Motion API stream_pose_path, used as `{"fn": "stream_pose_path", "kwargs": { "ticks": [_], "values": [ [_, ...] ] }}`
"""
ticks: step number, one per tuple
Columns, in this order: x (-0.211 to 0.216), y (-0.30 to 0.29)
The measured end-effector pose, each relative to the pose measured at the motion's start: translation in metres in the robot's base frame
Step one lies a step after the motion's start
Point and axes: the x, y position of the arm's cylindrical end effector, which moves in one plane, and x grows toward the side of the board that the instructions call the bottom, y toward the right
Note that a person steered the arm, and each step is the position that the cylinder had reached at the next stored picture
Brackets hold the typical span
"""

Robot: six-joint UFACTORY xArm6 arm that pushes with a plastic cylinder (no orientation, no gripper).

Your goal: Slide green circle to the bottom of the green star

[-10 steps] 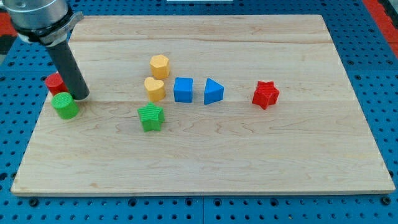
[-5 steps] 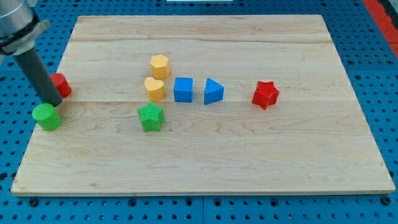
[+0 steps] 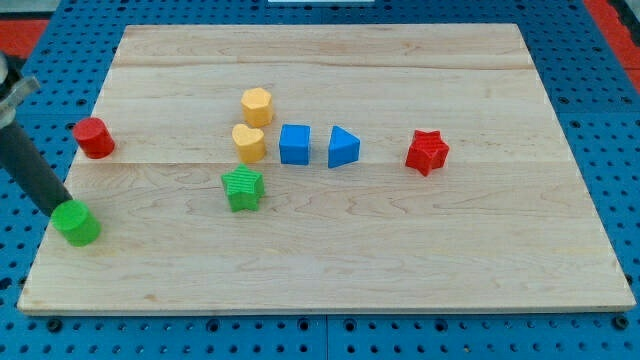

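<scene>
Where the wooden board (image 3: 400, 250) meets its lower-left edge, the green circle (image 3: 77, 222) sits with my tip (image 3: 58, 209) touching its upper-left side. No fingers exist on this rod, so nothing is held. Green star (image 3: 242, 188) lies well apart, right of the circle, below the yellow heart (image 3: 248, 142).

Green circle (image 3: 77, 222), ridged green star (image 3: 242, 188), perhaps hexagonal yellow block (image 3: 256, 105), dark rod (image 3: 30, 172).

The tip (image 3: 58, 210) has swung toward the view's bottom-left, shoving the green circle (image 3: 77, 222) ahead of it, leaving the red cylinder (image 3: 93, 137) uncovered behind.
</scene>
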Motion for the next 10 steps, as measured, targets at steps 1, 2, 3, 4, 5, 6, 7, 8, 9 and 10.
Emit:
{"fn": "stream_pose_path", "kwargs": {
  "ticks": [1,2,3,4,5,6,7,8,9,10],
  "values": [
    [0.010,0.000],
    [0.043,-0.015],
    [0.025,0.015],
    [0.012,0.033],
    [0.016,0.060],
    [0.016,0.094],
    [0.019,0.123],
    [0.017,0.137],
    [0.009,0.142],
    [0.016,0.161]
  ]
}}
